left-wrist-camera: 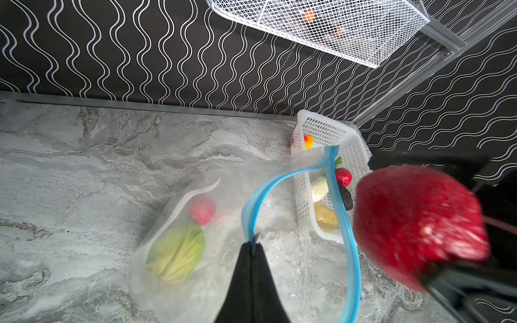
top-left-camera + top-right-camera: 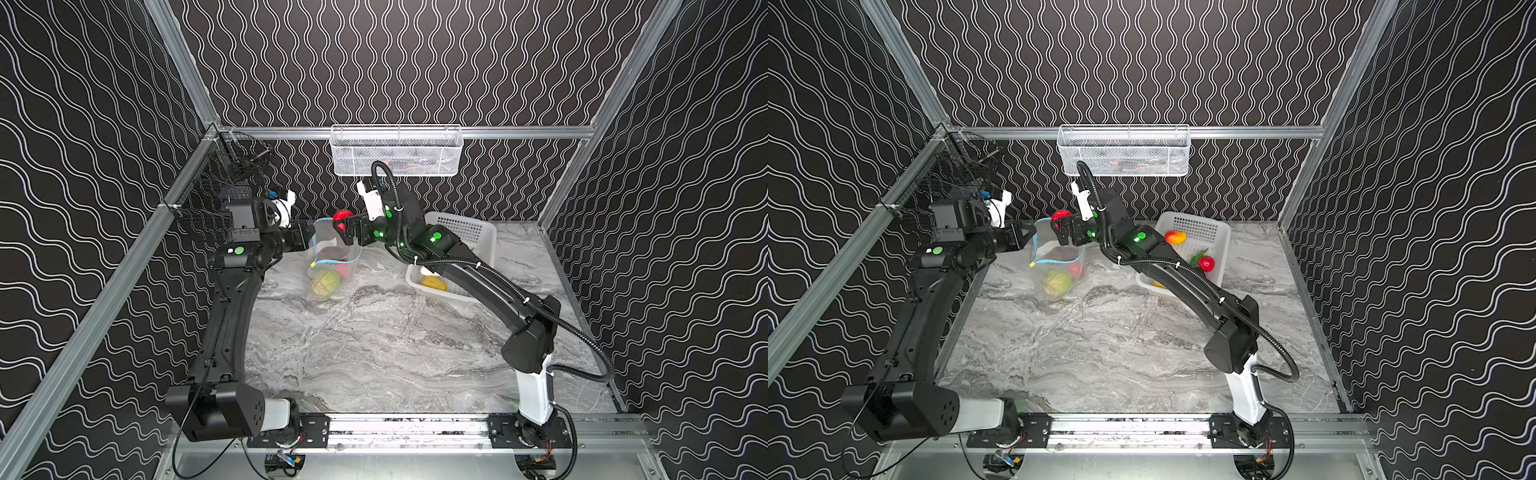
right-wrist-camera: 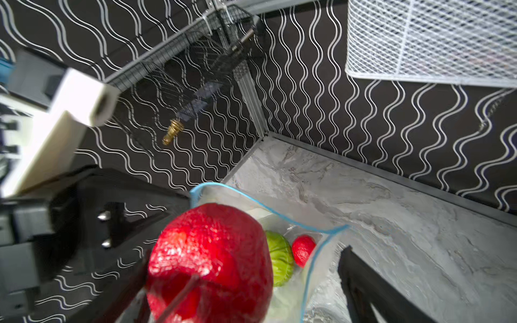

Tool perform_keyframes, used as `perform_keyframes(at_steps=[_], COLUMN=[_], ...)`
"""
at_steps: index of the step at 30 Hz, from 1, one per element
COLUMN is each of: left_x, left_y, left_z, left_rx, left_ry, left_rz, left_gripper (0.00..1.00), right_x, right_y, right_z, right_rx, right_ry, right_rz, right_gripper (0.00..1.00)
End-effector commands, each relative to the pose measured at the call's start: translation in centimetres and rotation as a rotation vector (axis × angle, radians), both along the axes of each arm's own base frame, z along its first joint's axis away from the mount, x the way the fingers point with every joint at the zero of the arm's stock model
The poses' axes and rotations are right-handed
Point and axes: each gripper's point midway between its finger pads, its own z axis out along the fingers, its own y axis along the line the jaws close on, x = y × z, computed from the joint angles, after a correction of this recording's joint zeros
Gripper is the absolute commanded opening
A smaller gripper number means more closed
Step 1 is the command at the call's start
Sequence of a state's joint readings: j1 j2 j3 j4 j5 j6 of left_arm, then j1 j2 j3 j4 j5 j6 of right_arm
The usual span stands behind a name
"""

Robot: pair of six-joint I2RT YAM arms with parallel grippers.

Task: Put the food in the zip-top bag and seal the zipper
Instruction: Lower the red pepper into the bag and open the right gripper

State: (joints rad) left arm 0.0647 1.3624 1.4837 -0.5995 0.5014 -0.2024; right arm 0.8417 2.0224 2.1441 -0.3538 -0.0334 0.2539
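Right wrist view: the dimpled, glossy large red fruit (image 3: 209,263) sits between the right gripper's (image 2: 348,230) jaws, which are spread wide with 1 finger clear of it, above the gaping mouth of the clear, floppy zip-top bag (image 1: 218,290). The left gripper (image 1: 253,244) is pinched tight on the light-blue zipper (image 1: 251,208), holding the rim up. Inside lie 1 ribbed green cabbage (image 1: 176,253) and 1 small red fruit (image 1: 202,210). The white label patch (image 1: 195,193) is blurred. Both wrists face inward.
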Motion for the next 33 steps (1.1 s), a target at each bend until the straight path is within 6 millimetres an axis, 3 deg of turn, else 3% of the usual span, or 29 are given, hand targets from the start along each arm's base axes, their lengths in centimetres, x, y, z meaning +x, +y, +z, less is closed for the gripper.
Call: perform_keyframes(at_steps=[1,12,21,33], left_x=[0.1,-0.2,-0.5,-0.9], left_y=[-0.2,-0.5,-0.6,-0.2], left_z=[0.8,0.9,1.6,1.4], left_rx=[0.007,0.017,0.025,0.061], left_ry=[-0.033,-0.01,-0.036,-0.044], left_rz=[-0.019,-0.025,-0.029,-0.019], left_gripper=[0.0,0.0,0.0,0.0], right_x=[0.3,0.0,-0.2,-0.1], right_y=[-0.2,1.2,0.9,-3.5], right_z=[-0.8,-5.2,-6.8,-8.3], right_rx=[0.003,0.008,0.023,0.119], right_ry=[0.032,0.18,0.206,0.281], right_rz=[0.007,0.133,0.181,0.197], right_gripper=[0.99,0.99,0.99,0.99])
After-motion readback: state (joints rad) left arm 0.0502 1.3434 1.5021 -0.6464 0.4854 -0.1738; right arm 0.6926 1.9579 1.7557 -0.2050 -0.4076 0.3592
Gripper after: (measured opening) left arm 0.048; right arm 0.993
